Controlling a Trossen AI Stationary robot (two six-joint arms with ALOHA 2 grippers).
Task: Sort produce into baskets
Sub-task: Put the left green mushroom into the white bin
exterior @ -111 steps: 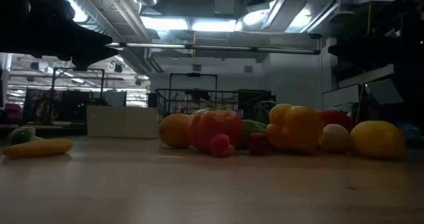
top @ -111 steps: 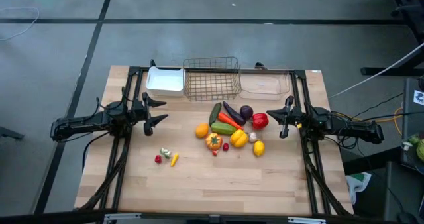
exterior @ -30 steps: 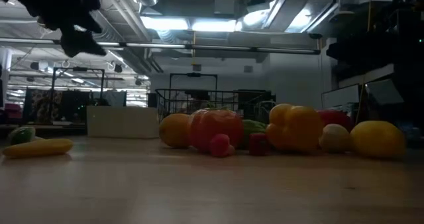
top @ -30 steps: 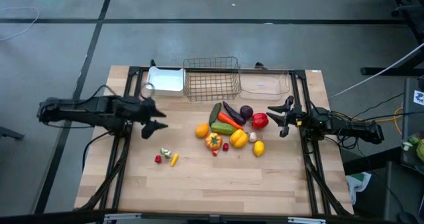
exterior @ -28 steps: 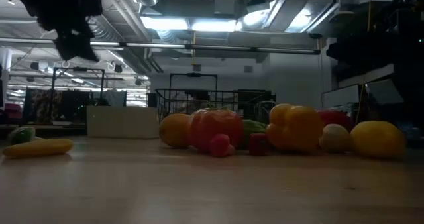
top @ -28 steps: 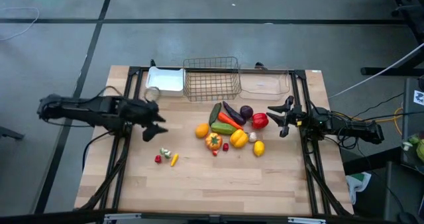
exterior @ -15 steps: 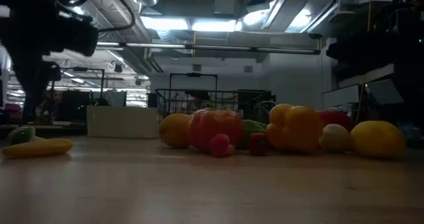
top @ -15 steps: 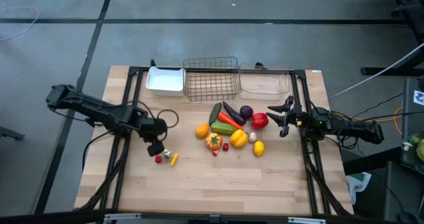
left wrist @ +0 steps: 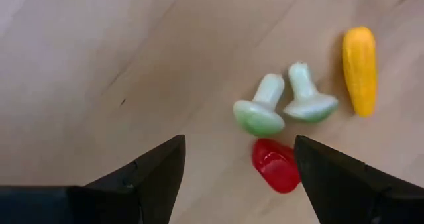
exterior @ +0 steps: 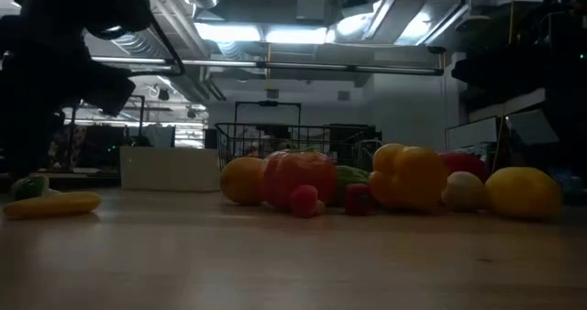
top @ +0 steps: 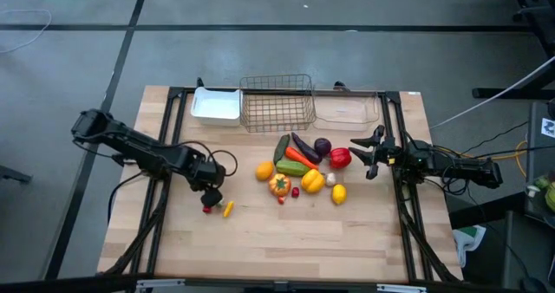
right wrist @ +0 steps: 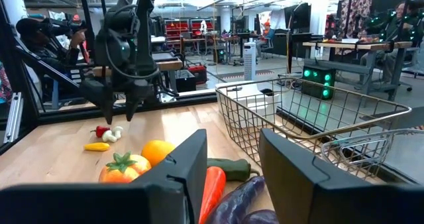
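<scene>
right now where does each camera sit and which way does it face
High view: overhead, straight down on the table, both arms, wire basket.
Low view: table height, level past the orange into the room; left arm dark at upper left.
Left wrist: down past its open left gripper onto two mushrooms.
Right wrist: across the table past the right gripper toward the left arm.
Both wrist views share the small yellow piece.

A pale wooden desk (top: 286, 241) sat on a grey floor (top: 260, 50) crossed by dark lines. Overhead, bright ceiling lights (exterior: 266, 35) glowed. Beyond the desk, a seated person (right wrist: 40, 42) showed, and a device with green lights (right wrist: 317, 78) stood behind.
</scene>
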